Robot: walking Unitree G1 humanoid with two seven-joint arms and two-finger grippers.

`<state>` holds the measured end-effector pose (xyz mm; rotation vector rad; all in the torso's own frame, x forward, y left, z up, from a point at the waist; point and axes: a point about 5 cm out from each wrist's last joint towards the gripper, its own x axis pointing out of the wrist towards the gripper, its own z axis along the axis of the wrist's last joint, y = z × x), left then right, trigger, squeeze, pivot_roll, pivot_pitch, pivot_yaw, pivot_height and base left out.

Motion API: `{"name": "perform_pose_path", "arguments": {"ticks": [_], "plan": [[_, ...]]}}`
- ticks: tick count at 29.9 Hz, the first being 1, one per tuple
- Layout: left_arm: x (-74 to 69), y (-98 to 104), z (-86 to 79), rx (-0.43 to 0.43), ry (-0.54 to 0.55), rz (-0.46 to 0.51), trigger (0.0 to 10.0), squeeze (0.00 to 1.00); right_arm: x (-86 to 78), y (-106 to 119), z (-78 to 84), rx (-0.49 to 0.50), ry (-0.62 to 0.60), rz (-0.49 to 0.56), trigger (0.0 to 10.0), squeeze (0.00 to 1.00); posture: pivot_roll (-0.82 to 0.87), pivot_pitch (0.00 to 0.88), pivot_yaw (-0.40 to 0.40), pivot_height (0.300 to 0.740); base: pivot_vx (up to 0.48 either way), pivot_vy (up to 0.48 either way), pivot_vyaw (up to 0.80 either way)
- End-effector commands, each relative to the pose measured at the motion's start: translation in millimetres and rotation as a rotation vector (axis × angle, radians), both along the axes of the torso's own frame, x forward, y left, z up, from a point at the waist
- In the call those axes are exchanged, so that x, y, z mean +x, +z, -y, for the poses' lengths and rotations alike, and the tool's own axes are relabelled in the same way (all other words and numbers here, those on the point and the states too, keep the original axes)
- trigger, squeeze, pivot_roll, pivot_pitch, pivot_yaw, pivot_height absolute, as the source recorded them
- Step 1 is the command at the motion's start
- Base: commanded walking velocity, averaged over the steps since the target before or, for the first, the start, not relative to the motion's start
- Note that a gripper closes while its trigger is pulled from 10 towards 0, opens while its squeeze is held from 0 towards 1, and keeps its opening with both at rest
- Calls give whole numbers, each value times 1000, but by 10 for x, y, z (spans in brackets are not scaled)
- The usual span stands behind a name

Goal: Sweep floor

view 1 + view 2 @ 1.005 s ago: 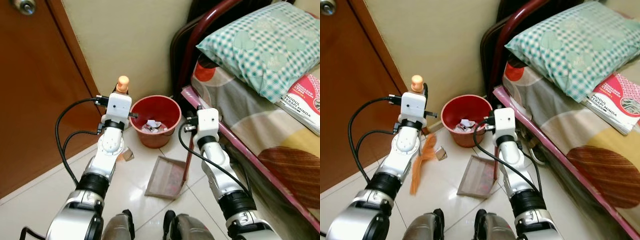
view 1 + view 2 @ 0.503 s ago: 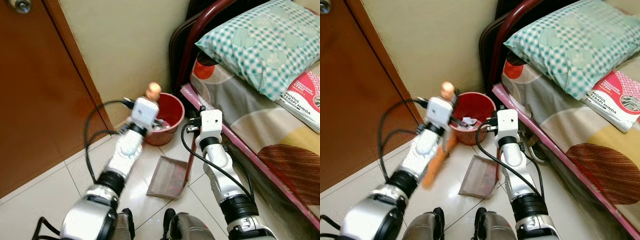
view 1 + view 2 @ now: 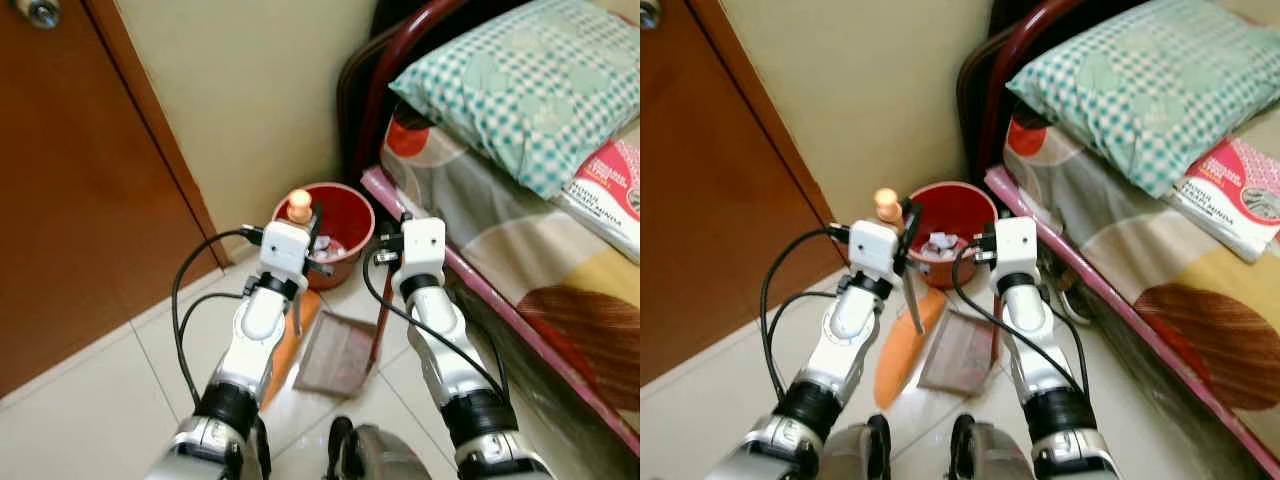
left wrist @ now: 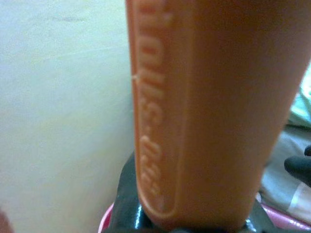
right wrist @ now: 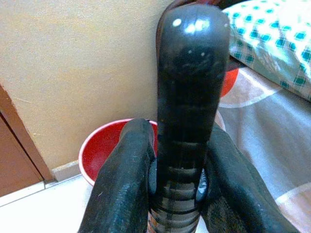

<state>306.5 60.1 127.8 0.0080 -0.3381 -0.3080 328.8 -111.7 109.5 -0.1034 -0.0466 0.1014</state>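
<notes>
- The left gripper [image 3: 902,232] pinches the orange broom [image 3: 902,345] at lower centre; it looks light, with soft bristles.
- The right gripper [image 5: 177,187] clamps the dustpan [image 3: 338,353] by its stiff upright handle.

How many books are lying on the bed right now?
1: a red and white softcover book lies on the patterned bed cover beside the green checked pillow. More could lie past the frame edge.

Orange broom [image 3: 902,350], red bin [image 3: 950,215], brownish (prob.) dustpan [image 3: 954,352], teal-check pillow [image 3: 510,85].
</notes>
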Motion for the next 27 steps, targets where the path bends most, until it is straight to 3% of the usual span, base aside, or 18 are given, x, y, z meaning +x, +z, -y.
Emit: {"name": "perform_pose_path", "arguments": {"ticks": [1, 6, 9, 14, 17, 23, 27], "plan": [[-50, 29, 19, -66, 8, -42, 10000, 0, 17, 41, -18, -13, 10, 21, 10000, 0, 23, 248, -34, 740, 0, 0, 0], [-161, 240, -140, -96, 41, -40, 10000, 0, 48, 52, 1, -23, 14, 24, 10000, 0, 34, 235, -41, 740, 0, 0, 0], [-257, 447, -377, -77, 97, -26, 10000, 0, 63, 65, 7, -56, 37, 35, 10000, 0, 51, 216, -54, 740, 0, 0, 0], [-255, 809, -534, -82, 136, 87, 10000, 0, 83, 98, 6, -79, 60, 51, 10000, 0, 54, 191, -64, 740, 0, 0, 0], [-240, 972, -625, -128, 164, 113, 10000, 0, 99, 101, 35, -85, 63, 51, 10000, 0, 46, 168, -72, 740, 0, 0, 0], [-286, 1143, -591, -241, 96, 70, 10000, 0, 112, 70, 94, -97, 66, 40, 10000, 0, 49, 145, -76, 740, 0, 0, 0], [-299, 1328, -621, -188, 93, 157, 10000, 0, 130, 49, 108, -97, 65, 28, 10000, 0, 64, 129, -77, 740, 0, 0, 0]]}}
